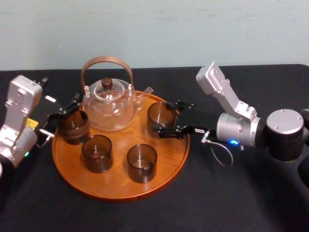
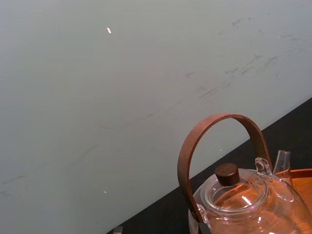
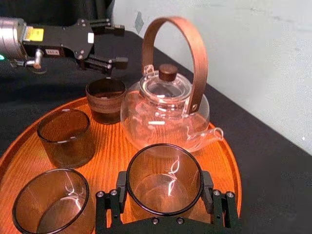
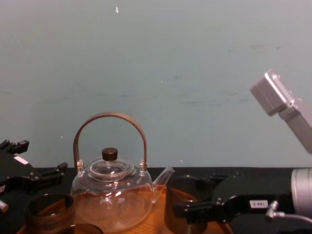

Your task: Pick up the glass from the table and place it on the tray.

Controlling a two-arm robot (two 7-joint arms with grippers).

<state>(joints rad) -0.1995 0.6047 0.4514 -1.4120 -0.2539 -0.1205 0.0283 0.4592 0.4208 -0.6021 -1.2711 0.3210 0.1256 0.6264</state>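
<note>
The round orange-brown wooden tray [image 1: 120,186] holds a clear teapot and several smoky brown glasses. One glass [image 1: 160,112] is held upright just above the tray's right side, between the fingers of my right gripper [image 1: 164,118], which reaches in from the right. In the right wrist view this glass [image 3: 165,165] sits snugly between the two black fingers [image 3: 120,187], and the right gripper [image 3: 165,189] is shut on it. My left gripper [image 1: 65,108] is open at the tray's left edge, just behind another glass [image 1: 73,126], with nothing between its fingers. It also shows as the left gripper [image 3: 114,44].
The glass teapot [image 1: 108,104] with an arched brown handle stands at the tray's back, between both grippers. Two more glasses [image 1: 97,152] [image 1: 142,162] stand at the tray's front. Black cloth covers the table [image 1: 231,193]; a pale wall rises close behind it.
</note>
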